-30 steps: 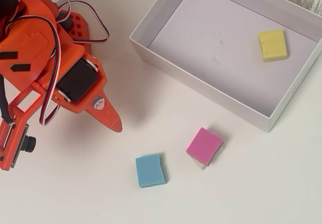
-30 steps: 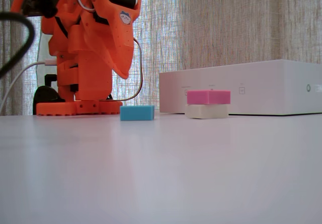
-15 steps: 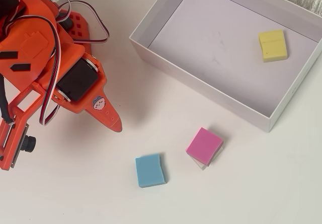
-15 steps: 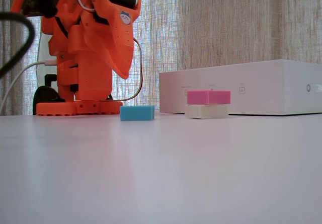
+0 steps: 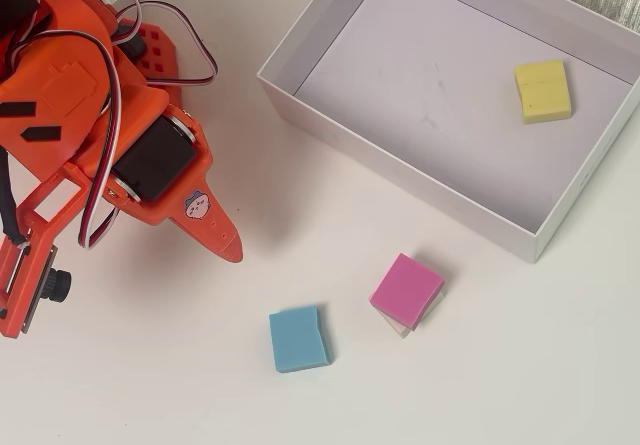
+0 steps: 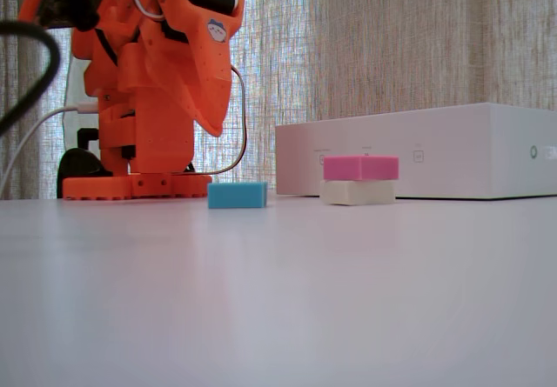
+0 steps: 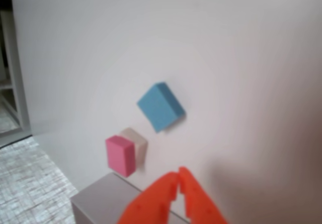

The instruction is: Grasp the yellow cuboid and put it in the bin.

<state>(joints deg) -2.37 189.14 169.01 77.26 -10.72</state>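
Yellow cuboid [image 5: 543, 91] and bin [image 5: 400, 180] at a moment when the block is seen lying flat on the bin's floor, toward the far right corner in the overhead view, close to the wall but not visibly touching it. The gripper [image 7: 179, 175] is shown in the wrist view with its two orange tips brought together and nothing held between them; in the overhead view it is raised above the table [image 5: 200, 405], well apart from the bin and to the left of its near left corner. The arm [image 6: 144, 83] is folded back over its base (a resting posture, by the look of it).

Outward from the gripper, three loose blocks are met on the table in front of the bin's long near wall. A blue block [image 5: 298, 338] lies alone, farthest from the bin. A pink block [image 5: 406, 289] is stacked on a pale cream block [image 6: 357, 193], which is nearly hidden beneath it from above; the pair stands near the wall without touching it.

The placing step is judged complete, since the yellow piece already rests inside. No further grasp is called for by the task; at most, the arm would be kept clear of the bin. Whether the cream block counts as a second target cannot be told.
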